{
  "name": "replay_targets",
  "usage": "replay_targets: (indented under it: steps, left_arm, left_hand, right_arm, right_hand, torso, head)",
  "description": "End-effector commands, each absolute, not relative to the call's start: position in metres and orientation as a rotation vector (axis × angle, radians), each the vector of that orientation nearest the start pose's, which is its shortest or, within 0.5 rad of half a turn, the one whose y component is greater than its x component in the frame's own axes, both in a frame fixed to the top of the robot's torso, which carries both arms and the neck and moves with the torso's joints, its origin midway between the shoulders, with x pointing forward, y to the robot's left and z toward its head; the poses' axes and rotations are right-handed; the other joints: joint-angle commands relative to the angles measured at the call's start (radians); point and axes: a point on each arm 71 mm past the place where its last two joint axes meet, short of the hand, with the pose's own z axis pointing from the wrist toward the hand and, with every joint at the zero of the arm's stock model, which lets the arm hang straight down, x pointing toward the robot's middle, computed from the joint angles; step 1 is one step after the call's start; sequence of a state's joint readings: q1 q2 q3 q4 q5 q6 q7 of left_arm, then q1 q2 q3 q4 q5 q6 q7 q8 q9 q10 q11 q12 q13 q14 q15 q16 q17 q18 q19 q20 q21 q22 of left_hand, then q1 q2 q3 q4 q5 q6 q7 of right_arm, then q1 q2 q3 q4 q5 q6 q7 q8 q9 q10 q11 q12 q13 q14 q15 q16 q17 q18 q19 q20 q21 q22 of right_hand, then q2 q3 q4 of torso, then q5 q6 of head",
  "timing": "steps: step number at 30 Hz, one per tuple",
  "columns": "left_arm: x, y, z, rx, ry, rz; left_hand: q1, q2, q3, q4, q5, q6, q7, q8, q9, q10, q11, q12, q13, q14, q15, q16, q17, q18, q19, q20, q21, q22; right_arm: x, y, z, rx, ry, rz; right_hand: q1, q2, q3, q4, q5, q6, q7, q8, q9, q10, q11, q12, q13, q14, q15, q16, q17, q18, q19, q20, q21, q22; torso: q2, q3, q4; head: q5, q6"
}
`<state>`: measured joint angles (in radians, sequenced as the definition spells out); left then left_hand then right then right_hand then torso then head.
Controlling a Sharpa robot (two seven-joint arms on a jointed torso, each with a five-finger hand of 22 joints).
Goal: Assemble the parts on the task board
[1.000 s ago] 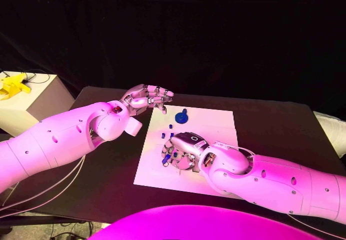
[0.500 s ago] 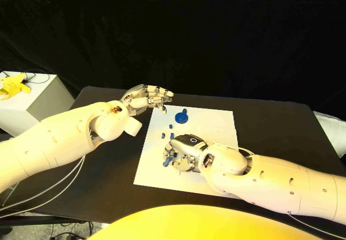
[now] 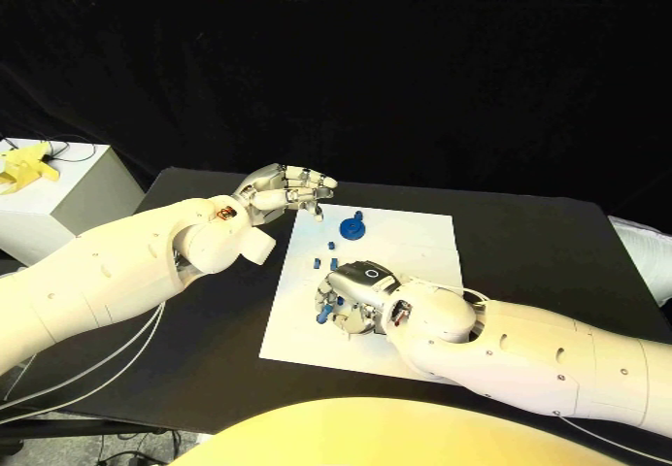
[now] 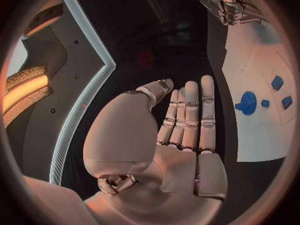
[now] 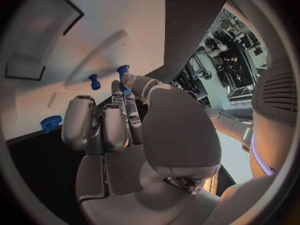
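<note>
The white task board lies in the middle of the black desk, its long sides running from the near edge toward the far edge. The right hand hangs over the board's left half, fingers curled in around a small blue part; from the wrist side the part sits at the fingertips, pinched between the thumb and a finger. Another small blue part lies on the board just beside it. A round blue piece with a knob sits near the board's far left corner, and a few tiny blue pieces lie along the left edge between it and the right hand. The left hand hangs above the desk just off the board's far left corner, fingers loosely bent and apart, holding nothing. A pale box stands off the desk's left side, a yellow object on top
</note>
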<state>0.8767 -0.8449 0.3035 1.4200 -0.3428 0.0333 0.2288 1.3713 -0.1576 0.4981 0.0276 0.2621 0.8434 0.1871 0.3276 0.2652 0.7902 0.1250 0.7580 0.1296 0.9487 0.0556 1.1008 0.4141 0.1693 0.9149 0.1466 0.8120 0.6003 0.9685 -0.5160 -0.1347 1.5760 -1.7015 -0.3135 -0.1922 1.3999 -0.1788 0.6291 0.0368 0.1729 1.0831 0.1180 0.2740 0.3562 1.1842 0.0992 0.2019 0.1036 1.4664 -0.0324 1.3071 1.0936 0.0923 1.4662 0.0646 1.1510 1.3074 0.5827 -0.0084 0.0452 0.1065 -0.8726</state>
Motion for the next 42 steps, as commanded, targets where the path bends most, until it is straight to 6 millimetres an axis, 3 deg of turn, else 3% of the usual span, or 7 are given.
replay_targets:
  steps: [1, 8, 12, 14, 29, 36, 42]
  left_arm:
    - [0.479, 0.231, -0.228, -0.981, 1.669, -1.658]
    - [0.479, 0.23, -0.228, -0.981, 1.671, -1.659]
    - [0.479, 0.23, -0.228, -0.982, 1.672, -1.658]
    - [0.479, 0.231, -0.228, -0.982, 1.673, -1.658]
    - [0.479, 0.231, -0.229, -0.983, 1.68, -1.657]
    - [0.478, 0.231, -0.229, -0.984, 1.684, -1.657]
    - [0.478, 0.231, -0.231, -0.989, 1.686, -1.655]
  left_hand:
    - [0.004, 0.005, -0.006, -0.001, -0.001, 0.004, 0.006, 0.005, -0.002, 0.001, 0.006, -0.005, -0.002, -0.002, 0.004, -0.004, -0.001, 0.015, 0.007, 0.003, -0.004, -0.001]
    - [0.004, 0.005, -0.006, -0.001, -0.001, 0.004, 0.006, 0.005, -0.002, 0.001, 0.006, -0.005, -0.002, -0.002, 0.004, -0.004, -0.001, 0.015, 0.007, 0.003, -0.004, -0.001]
    - [0.004, 0.006, -0.008, 0.001, -0.001, 0.003, 0.006, 0.006, -0.003, 0.001, 0.006, -0.006, -0.002, -0.002, 0.004, -0.005, -0.001, 0.015, 0.008, 0.003, -0.006, -0.003]
    - [0.004, 0.006, -0.008, 0.001, -0.001, 0.003, 0.006, 0.006, -0.003, 0.001, 0.006, -0.006, -0.002, -0.002, 0.004, -0.005, -0.001, 0.015, 0.008, 0.003, -0.006, -0.003]
    - [0.004, 0.006, -0.008, 0.001, -0.001, 0.003, 0.006, 0.006, -0.003, 0.001, 0.006, -0.006, -0.002, -0.002, 0.004, -0.005, -0.001, 0.015, 0.008, 0.003, -0.006, -0.003]
    - [0.004, 0.006, -0.009, 0.002, -0.001, 0.003, 0.006, 0.006, -0.003, 0.001, 0.006, -0.006, -0.003, -0.002, 0.004, -0.005, -0.001, 0.015, 0.008, 0.004, -0.008, -0.004]
    - [0.003, 0.006, -0.01, 0.003, -0.001, 0.003, 0.006, 0.006, -0.004, 0.001, 0.006, -0.006, -0.003, -0.002, 0.004, -0.006, -0.001, 0.015, 0.008, 0.004, -0.008, -0.004]
  right_arm:
    - [0.366, -0.021, -0.292, -0.538, 1.784, 0.899]
    - [0.361, -0.015, -0.295, -0.567, 1.79, 0.958]
    - [0.359, -0.014, -0.297, -0.558, 1.787, 0.978]
    - [0.358, -0.014, -0.297, -0.552, 1.782, 0.983]
    - [0.36, -0.022, -0.296, -0.485, 1.736, 0.971]
    - [0.361, -0.027, -0.293, -0.44, 1.696, 0.982]
    - [0.367, -0.052, -0.283, -0.265, 1.659, 1.039]
  right_hand:
    - [-0.005, 0.005, 0.006, -0.005, 0.0, 0.003, 0.002, 0.004, 0.051, 0.06, -0.052, 0.004, 0.002, 0.014, -0.003, 0.001, -0.002, -0.017, 0.032, -0.004, -0.003, 0.073]
    - [-0.065, -0.031, -0.013, -0.005, 0.033, -0.056, 0.024, -0.028, 0.051, -0.001, -0.025, -0.057, -0.009, 0.01, 0.019, -0.003, -0.011, -0.013, 0.02, 0.009, -0.041, 0.059]
    - [-0.102, -0.079, -0.046, -0.003, 0.028, -0.153, 0.042, -0.092, 0.028, -0.077, -0.002, -0.096, -0.027, -0.028, 0.039, -0.066, -0.111, 0.012, -0.022, 0.027, -0.201, -0.011]
    - [-0.096, -0.081, -0.062, -0.01, 0.029, -0.16, 0.046, -0.1, 0.026, -0.128, 0.005, -0.106, -0.034, -0.048, 0.044, -0.091, -0.15, 0.023, -0.041, 0.034, -0.272, -0.044]
    - [-0.044, -0.047, -0.207, -0.023, 0.034, -0.207, 0.052, -0.147, 0.01, -0.284, 0.022, -0.066, -0.034, -0.104, 0.06, -0.14, -0.247, 0.052, -0.085, 0.052, -0.475, -0.149]
    - [0.017, -0.013, -0.342, 0.006, 0.041, -0.225, 0.043, -0.169, 0.002, -0.351, 0.03, -0.014, -0.033, -0.127, 0.067, -0.148, -0.288, 0.06, -0.093, 0.059, -0.542, -0.187]
    - [0.044, 0.001, -0.38, 0.04, 0.049, -0.223, 0.05, -0.175, -0.003, -0.334, 0.021, 0.04, -0.028, -0.117, 0.06, -0.137, -0.289, 0.059, -0.08, 0.055, -0.533, -0.187]
  torso:
    - [0.0, -0.0001, -0.0004]
    - [0.0, -0.0002, 0.0006]
    - [0.0, 0.0003, 0.0009]
    - [-0.001, 0.0003, 0.0004]
    - [-0.001, 0.0013, -0.0009]
    - [0.0, 0.0014, -0.0003]
    - [-0.003, 0.0007, -0.0024]
  head:
    - [0.0, 0.0]
    - [0.001, 0.0]
    - [0.001, 0.0]
    - [0.001, 0.0]
    - [-0.001, 0.0]
    - [-0.007, 0.0]
    - [-0.015, 0.0]
